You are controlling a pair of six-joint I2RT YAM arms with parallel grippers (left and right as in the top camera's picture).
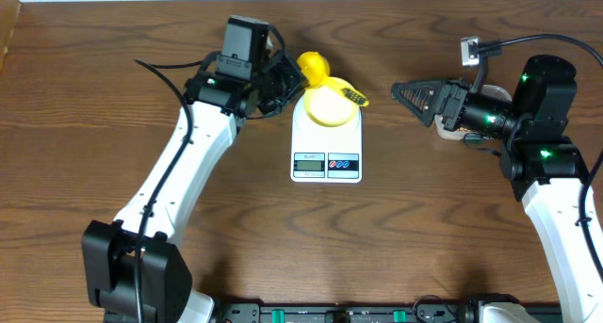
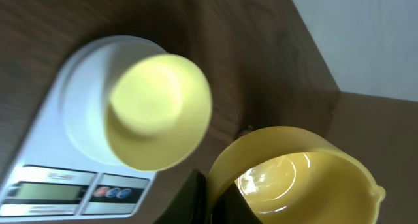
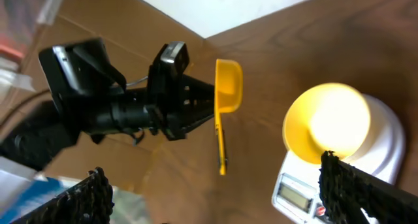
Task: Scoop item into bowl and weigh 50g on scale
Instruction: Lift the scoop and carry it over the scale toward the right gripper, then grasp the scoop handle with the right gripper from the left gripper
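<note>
The left gripper [image 1: 290, 78] is clamped on a yellow scoop [image 1: 314, 67], its fingers pinching where the handle meets the cup. The cup sits just beyond the far left corner of the scale [image 1: 326, 146], and the handle runs past the scale's far edge toward its right side. In the left wrist view the cup's inside is glossy and bare.

The scale is white, with a small grey display [image 1: 308, 161] and three coloured buttons [image 1: 343, 161] on its near edge; the reading is too small to make out. The pale-yellow bowl [image 1: 328, 104] stands upright on the far half of the scale, and its inside shows only plain yellow.

To the right of the scale and well apart from it, the right gripper [image 1: 398, 89] hangs released and holds nothing. In its own camera its fingers [image 3: 349, 185] are spread wide. A pale object [image 1: 450, 127] lies mostly hidden under that arm.

Everything rests on a dark brown wood-grain table [image 1: 424, 229]. Beyond the table's far edge, behind the scale, is a plain white surface [image 3: 215, 5]. Blurred clutter [image 3: 26, 28] shows at the left of the right wrist view.
</note>
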